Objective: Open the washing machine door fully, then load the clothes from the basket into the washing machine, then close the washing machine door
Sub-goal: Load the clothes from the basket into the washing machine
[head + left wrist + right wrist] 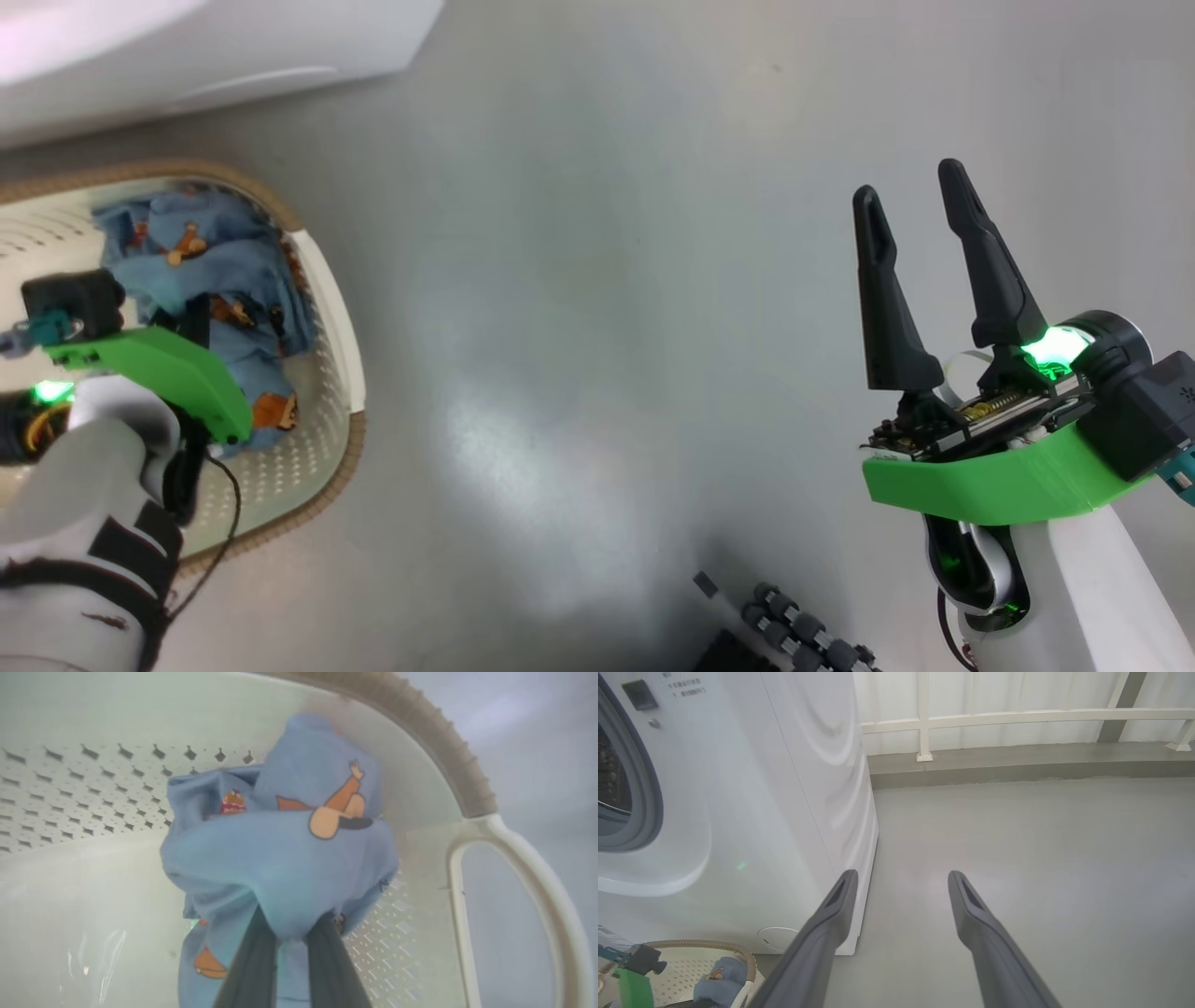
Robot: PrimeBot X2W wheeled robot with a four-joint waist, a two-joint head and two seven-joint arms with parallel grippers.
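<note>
Light blue bear-print clothes (280, 858) gripped by left end effector (292, 937) in cream perforated plastic basket (93, 788), right end effector (910, 194) spread, empty

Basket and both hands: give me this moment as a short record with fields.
left hand: inside the basket, shut on the clothes
clothes: light blue bear-print fabric, bunched in the left hand's grip
basket: on the floor, close before the washing machine's front
right hand: open, empty, above bare floor
washing machine: grey gasket and drum exposed, opening uncovered
stage: clothes gripped, not yet out of the basket; cannot tell whether they are lifted off its bottom
</note>
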